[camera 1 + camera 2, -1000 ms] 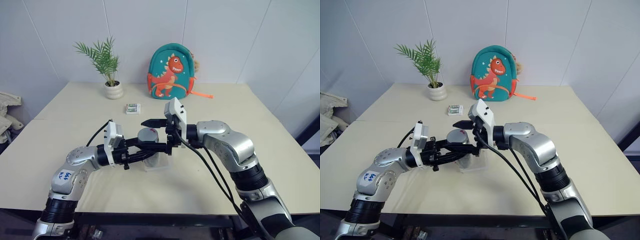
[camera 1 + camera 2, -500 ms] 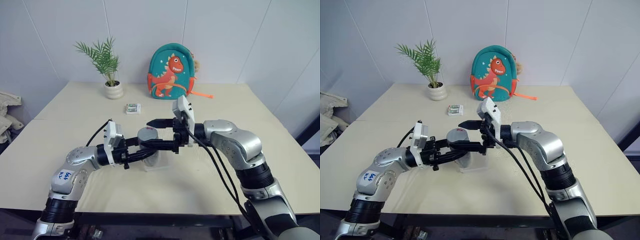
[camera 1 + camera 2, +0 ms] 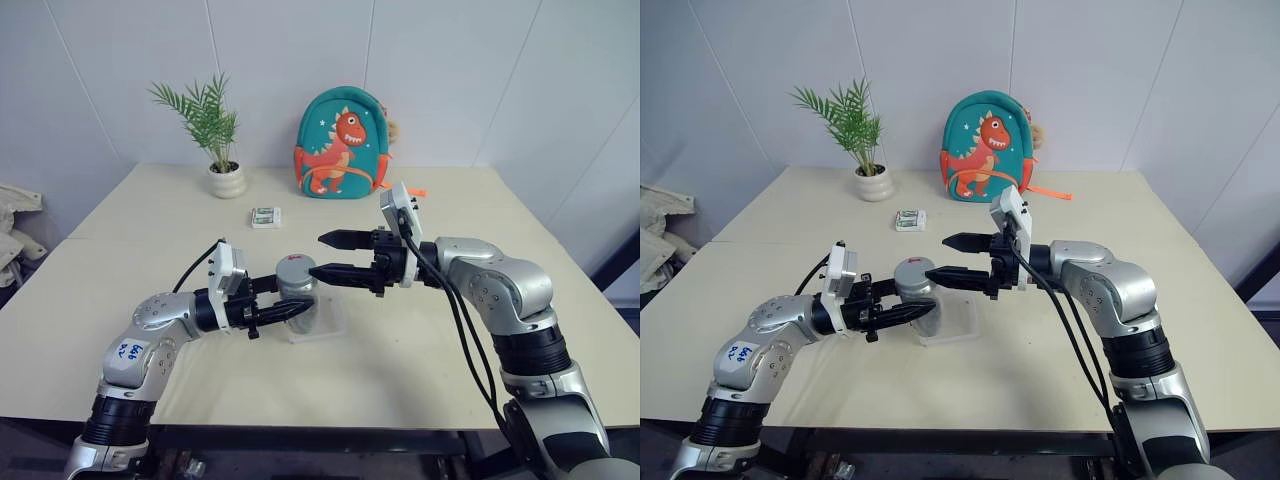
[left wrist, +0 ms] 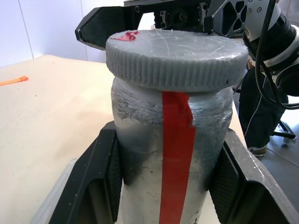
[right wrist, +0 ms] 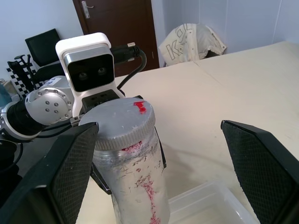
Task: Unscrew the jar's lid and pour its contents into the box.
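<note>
My left gripper (image 3: 298, 301) is shut on the jar (image 3: 298, 292), a silvery cylinder with a red strip (image 4: 176, 154) down its side, holding it upright just above the table. The grey ribbed lid (image 4: 176, 52) sits on top of the jar. The clear box (image 3: 328, 322) lies on the table right under and beside the jar. My right gripper (image 3: 333, 256) hovers just right of the lid at lid height, open, with nothing between its fingers (image 5: 70, 177). The contents are hidden inside the jar.
A potted plant (image 3: 227, 180), a teal dinosaur backpack (image 3: 340, 145) and a small white-and-green packet (image 3: 265, 216) stand at the back of the table (image 3: 480, 230). Cloth lies off the table's left edge (image 3: 15, 230).
My right gripper, which stood around the lid, has drawn back to the right and now hangs clear of it, still open. The left gripper and jar have stayed put.
</note>
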Tool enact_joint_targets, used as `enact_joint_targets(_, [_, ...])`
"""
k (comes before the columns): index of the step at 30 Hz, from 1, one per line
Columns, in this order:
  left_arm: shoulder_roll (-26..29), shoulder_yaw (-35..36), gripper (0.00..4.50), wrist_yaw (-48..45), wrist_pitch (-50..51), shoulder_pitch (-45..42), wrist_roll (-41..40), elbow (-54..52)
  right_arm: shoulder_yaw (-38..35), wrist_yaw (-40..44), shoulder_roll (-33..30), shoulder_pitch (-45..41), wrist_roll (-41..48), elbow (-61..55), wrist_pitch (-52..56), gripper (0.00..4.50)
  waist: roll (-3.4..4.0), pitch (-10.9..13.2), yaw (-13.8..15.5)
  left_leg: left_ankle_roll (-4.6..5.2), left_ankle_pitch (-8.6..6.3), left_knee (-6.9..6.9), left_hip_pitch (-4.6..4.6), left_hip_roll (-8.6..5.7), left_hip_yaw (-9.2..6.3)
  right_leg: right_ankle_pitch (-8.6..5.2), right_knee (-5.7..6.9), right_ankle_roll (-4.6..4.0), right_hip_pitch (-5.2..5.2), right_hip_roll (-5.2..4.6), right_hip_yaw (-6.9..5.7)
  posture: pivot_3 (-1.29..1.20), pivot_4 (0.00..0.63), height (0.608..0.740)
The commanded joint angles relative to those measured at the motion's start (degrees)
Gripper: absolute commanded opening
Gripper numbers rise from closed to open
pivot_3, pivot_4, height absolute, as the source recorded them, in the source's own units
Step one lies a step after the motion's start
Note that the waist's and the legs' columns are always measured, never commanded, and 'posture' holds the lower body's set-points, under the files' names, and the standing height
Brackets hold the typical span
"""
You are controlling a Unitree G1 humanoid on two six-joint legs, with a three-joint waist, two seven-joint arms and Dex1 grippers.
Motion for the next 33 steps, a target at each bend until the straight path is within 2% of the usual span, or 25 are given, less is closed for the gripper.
enact_joint_targets(1, [0.1, 0.7, 2.06, -0.2, -0.7, -0.3, -0.9, -1.2, -1.6, 0.3, -1.1, 0.1, 0.4, 0.2, -0.3, 4.41, 0.00, 0.0, 0.0, 0.00, 0.00, 0.00, 0.00, 0.00, 0.00, 0.00, 0.00, 0.00, 0.00, 0.00, 0.00, 0.00, 0.150, 0.740])
enact_joint_targets(8, [0.1, 0.7, 2.06, -0.2, -0.8, -0.4, -0.8, -1.0, -2.4, 1.7, -1.4, -0.2, 0.8, 2.1, -1.1, 4.41, 0.00, 0.0, 0.0, 0.00, 0.00, 0.00, 0.00, 0.00, 0.00, 0.00, 0.00, 0.00, 0.00, 0.01, 0.00, 0.00, 0.150, 0.740])
enact_joint_targets(12, [0.3, 0.7, 2.06, -0.2, -0.8, -0.5, -0.8, -0.8, -3.3, 1.6, 0.7, -1.1, 4.5, -1.6, 0.8, 4.41, 0.00, 0.0, -0.1, 0.00, 0.00, 0.00, 0.00, 0.00, 0.00, 0.00, 0.00, 0.00, 0.00, 0.01, 0.00, 0.00, 0.150, 0.740])
enact_joint_targets(19, [0.1, 0.6, 2.06, -0.3, -1.0, -0.8, -0.7, -0.5, -0.6, -0.8, 4.4, -3.1, 5.8, -5.7, 2.6, 4.41, 0.00, 0.0, 0.0, 0.00, 0.00, 0.00, 0.00, 0.00, 0.00, 0.00, 0.03, 0.00, 0.00, 0.00, 0.00, 0.00, 0.150, 0.740])
enact_joint_targets(26, [-0.1, 0.4, 2.06, -0.2, -0.9, -0.8, -0.8, -0.6, 3.9, -3.2, 7.6, -4.4, 2.3, -4.9, 1.2, 4.41, 0.00, 0.0, -0.1, 0.00, 0.00, 0.00, 0.00, 0.00, 0.00, 0.00, 0.02, 0.00, -0.01, 0.00, 0.00, 0.00, 0.150, 0.740])
enact_joint_targets(33, [0.0, 0.6, 2.06, -0.1, -0.7, -0.6, -0.9, -1.0, 8.1, -3.1, 8.2, -3.9, -3.7, -3.0, -3.0, 4.41, 0.00, 0.0, 0.0, 0.00, 0.00, 0.00, 0.00, 0.00, 0.00, 0.00, 0.02, 0.00, -0.01, 0.01, 0.00, 0.00, 0.150, 0.740])
